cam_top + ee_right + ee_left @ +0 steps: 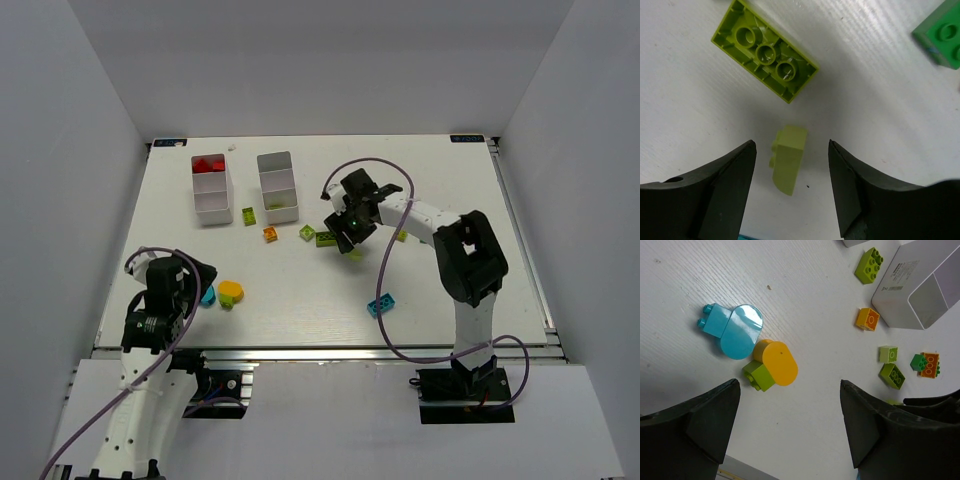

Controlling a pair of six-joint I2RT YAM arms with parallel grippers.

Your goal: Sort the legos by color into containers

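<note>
Right wrist, right fingers (725, 195) pointing down, apart astride lime lego (788, 160), left fingers (705, 425) apart

White table (300, 300), two white trays (213, 210) at far side, legos (381, 305) scattered nearby

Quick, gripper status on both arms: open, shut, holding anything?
Left gripper: open, holding nothing.
Right gripper: open, jaws either side of a small lime brick, a gap showing on both sides.
</note>
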